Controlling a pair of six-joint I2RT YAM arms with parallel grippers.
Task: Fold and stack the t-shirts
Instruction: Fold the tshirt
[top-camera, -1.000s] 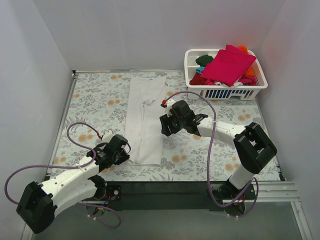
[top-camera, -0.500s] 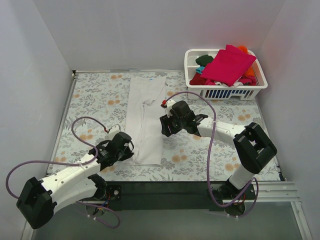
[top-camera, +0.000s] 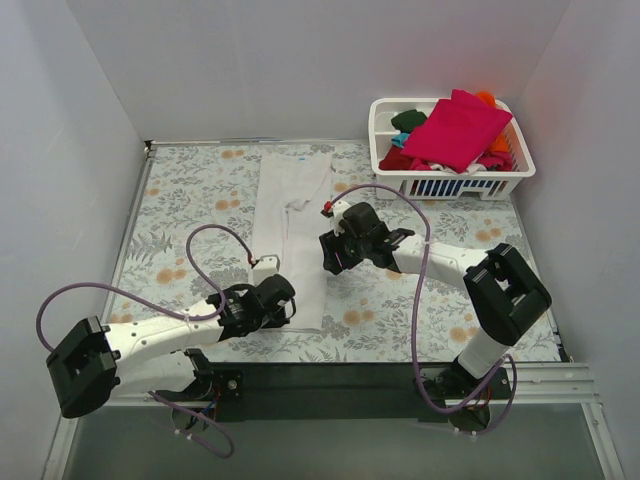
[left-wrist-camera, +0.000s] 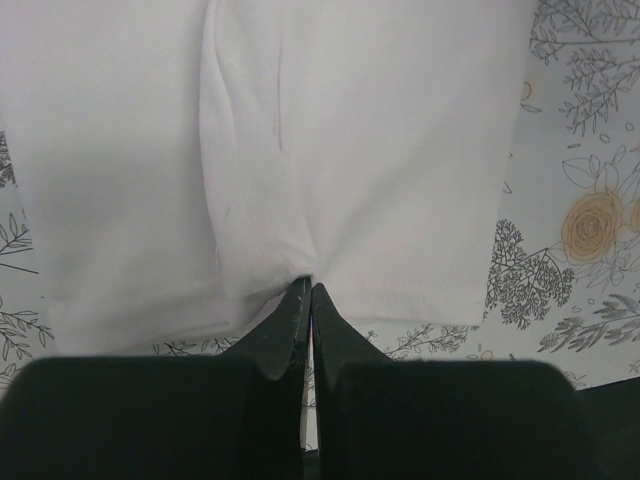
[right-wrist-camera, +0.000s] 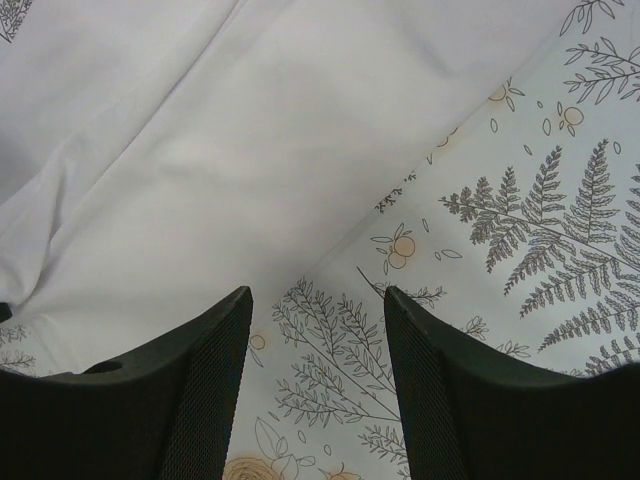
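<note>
The large white t-shirt (top-camera: 290, 215) lies as a long folded strip down the middle of the table. My left gripper (top-camera: 284, 308) is at its near hem, shut on a pinch of the white cloth (left-wrist-camera: 300, 150), and creases run out from the fingertips (left-wrist-camera: 309, 287). My right gripper (top-camera: 329, 258) hovers open by the strip's right edge. Between its fingers (right-wrist-camera: 318, 300) only the patterned table shows, with the white t-shirt (right-wrist-camera: 200, 150) just beyond. A magenta t-shirt (top-camera: 455, 130) tops a pile with dark green (top-camera: 408, 120), red (top-camera: 398, 160) and orange (top-camera: 487, 98) t-shirts.
The white slatted basket (top-camera: 455, 186) holding the coloured pile stands at the back right. White walls close in the left, back and right sides. The floral tablecloth (top-camera: 180, 200) shows on both sides of the strip. Purple cables loop by each arm.
My left gripper slid right from the strip's near left corner to the middle of the near hem and shut on the cloth. The right arm has not moved.
</note>
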